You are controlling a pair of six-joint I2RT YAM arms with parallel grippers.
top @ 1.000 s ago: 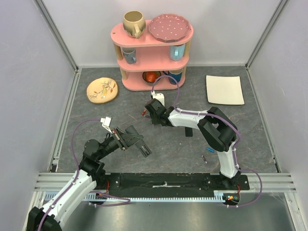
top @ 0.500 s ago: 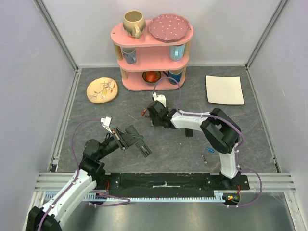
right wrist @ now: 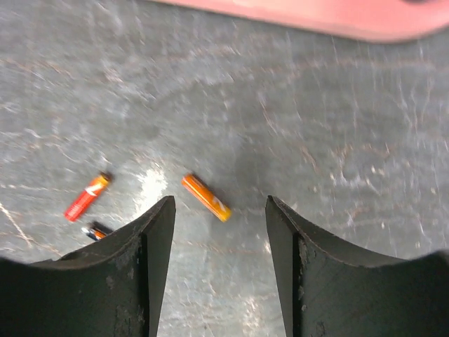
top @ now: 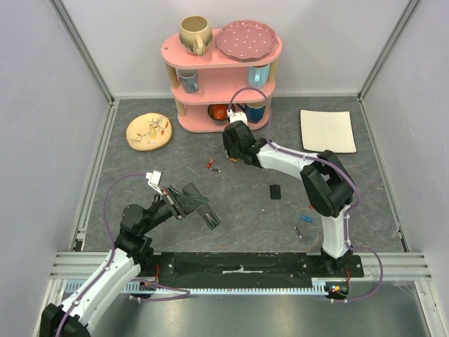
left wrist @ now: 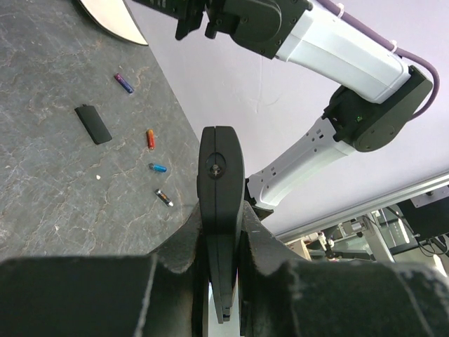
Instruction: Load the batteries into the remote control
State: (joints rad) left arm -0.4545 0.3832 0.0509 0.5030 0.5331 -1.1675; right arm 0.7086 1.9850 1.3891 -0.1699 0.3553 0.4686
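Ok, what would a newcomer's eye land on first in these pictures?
Probably the pink shelf at the back, carrying a mug and a dotted plate. Next, the left gripper near the front left, clamped on the black remote. Then the right gripper, open over an orange battery lying just before the shelf.

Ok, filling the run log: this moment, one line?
left tool: shut on remote control | right tool: open, empty | orange battery: on table

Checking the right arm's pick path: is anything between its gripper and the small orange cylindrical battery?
Nothing visible. The small orange cylindrical battery lies on the bare grey table under the open right gripper's gap; a red cylindrical battery lies apart.
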